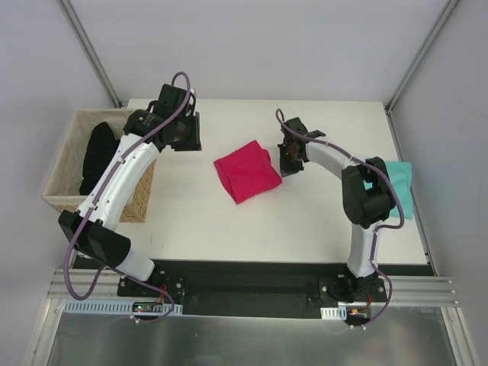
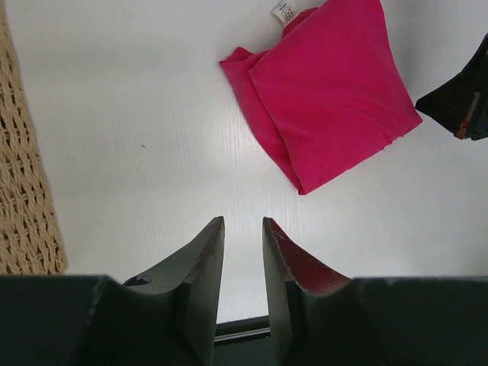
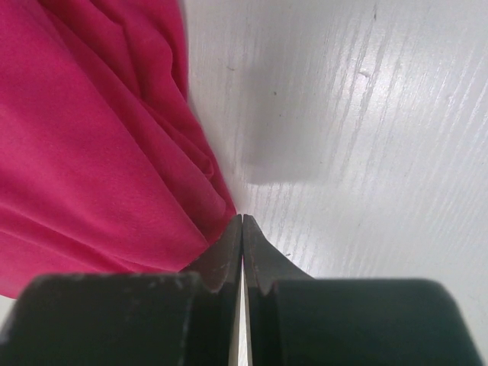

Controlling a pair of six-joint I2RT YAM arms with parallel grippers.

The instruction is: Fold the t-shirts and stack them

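Note:
The magenta-pink t-shirt (image 1: 246,171) lies folded into a small square in the middle of the table; the left wrist view shows it (image 2: 328,91) with its white neck label (image 2: 284,11). The teal t-shirt (image 1: 402,191) lies at the table's right edge, partly hidden behind the right arm. My left gripper (image 1: 192,142) hovers left of the pink shirt, its fingers (image 2: 242,221) a little apart and empty over bare table. At the pink shirt's right edge (image 3: 99,152), my right gripper (image 1: 288,162) is shut, its tips (image 3: 242,217) touching the cloth's border with no cloth seen between them.
A wicker basket (image 1: 65,194) stands on the table's left side with a black garment (image 1: 97,156) in it; its weave (image 2: 23,191) shows in the left wrist view. Metal frame posts rise at the table's back corners.

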